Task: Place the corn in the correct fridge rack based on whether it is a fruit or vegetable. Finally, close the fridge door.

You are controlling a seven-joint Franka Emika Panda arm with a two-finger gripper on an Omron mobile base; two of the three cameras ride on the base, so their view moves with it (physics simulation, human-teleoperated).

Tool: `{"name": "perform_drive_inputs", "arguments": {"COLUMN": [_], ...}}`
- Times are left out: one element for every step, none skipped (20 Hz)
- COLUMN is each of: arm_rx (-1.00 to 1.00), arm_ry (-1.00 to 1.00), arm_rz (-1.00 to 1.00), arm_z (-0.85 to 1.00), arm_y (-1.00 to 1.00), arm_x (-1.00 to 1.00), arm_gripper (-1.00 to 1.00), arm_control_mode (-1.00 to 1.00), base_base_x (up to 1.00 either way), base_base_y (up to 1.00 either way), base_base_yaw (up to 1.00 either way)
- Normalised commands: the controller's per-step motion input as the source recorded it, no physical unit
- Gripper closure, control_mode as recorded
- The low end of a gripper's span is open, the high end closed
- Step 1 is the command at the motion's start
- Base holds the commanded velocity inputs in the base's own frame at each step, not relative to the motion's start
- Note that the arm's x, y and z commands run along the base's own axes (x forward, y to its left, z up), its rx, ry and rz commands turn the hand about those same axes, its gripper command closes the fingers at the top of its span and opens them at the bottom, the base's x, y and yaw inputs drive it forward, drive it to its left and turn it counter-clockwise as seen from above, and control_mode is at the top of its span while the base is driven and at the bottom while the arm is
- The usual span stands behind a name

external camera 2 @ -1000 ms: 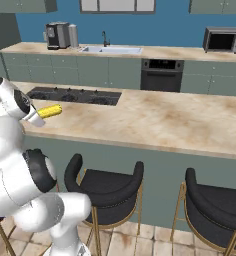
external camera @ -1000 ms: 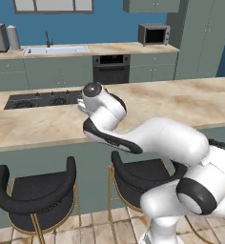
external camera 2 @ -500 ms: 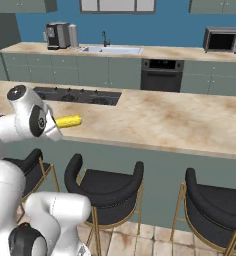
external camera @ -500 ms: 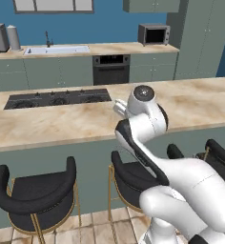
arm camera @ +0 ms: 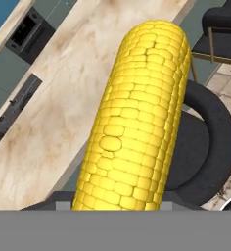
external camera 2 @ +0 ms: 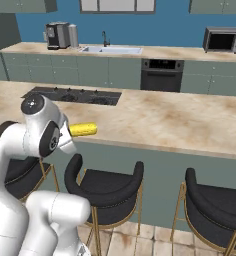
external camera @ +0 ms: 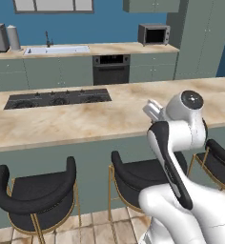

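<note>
The corn (arm camera: 137, 122) is a bright yellow cob that runs lengthwise up the middle of the hand view. My gripper (arm camera: 120, 201) is shut on its near end, and the cob hides most of both fingertips. From the right base view the corn (external camera 2: 83, 130) sticks out to the right of my white wrist, level with the front edge of the island counter (external camera 2: 180, 125). My hand (external camera: 152, 110) shows beside the arm's upper joint in the left base view. The fridge rack and the fridge door are out of view.
A long beige island counter with a black cooktop (external camera: 57, 97) stands ahead. Black bar stools (external camera 2: 107, 187) line its near side, one right under the corn (arm camera: 210, 142). Along the back wall are a sink (external camera 2: 110, 50), an oven (external camera: 111, 69) and a microwave (external camera 2: 222, 40).
My arm has swung to the right along the counter's front edge, carrying the corn with it. The grip has stayed shut on the cob.
</note>
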Motion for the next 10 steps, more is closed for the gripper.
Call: {"name": "perform_drive_inputs", "arguments": {"arm_rx": [0.0,0.0,0.0,0.0,0.0,0.0,0.0,0.0,0.0,0.0], "arm_ry": [0.0,0.0,0.0,0.03,0.02,0.0,0.0,0.0,0.0,0.0], "arm_rz": [0.07,0.08,0.06,0.04,0.0,0.0,0.0,0.0,0.0,0.0], "arm_z": [0.24,0.21,0.21,0.14,0.0,0.0,0.0,0.0,0.0,0.0], "arm_y": [0.0,0.0,0.0,0.0,0.0,0.0,0.0,0.0,0.0,0.0], "arm_x": [-0.34,-0.27,-0.19,-0.14,-0.24,0.0,0.0,0.0,0.0,0.0], "arm_gripper": [1.0,1.0,1.0,1.0,1.0,1.0,1.0,1.0,1.0,1.0], "arm_control_mode": [-1.0,-1.0,-1.0,-1.0,-1.0,1.0,1.0,1.0,1.0,1.0], "base_base_x": [0.0,0.0,0.0,0.0,0.0,-0.32,-0.31,-0.48,-0.67,-0.82], "base_base_y": [0.0,0.0,0.0,0.0,0.0,0.0,-0.13,-0.2,-0.15,0.0], "base_base_yaw": [0.0,0.0,0.0,0.0,0.0,-0.02,-0.18,-0.28,-0.32,-0.3]}}
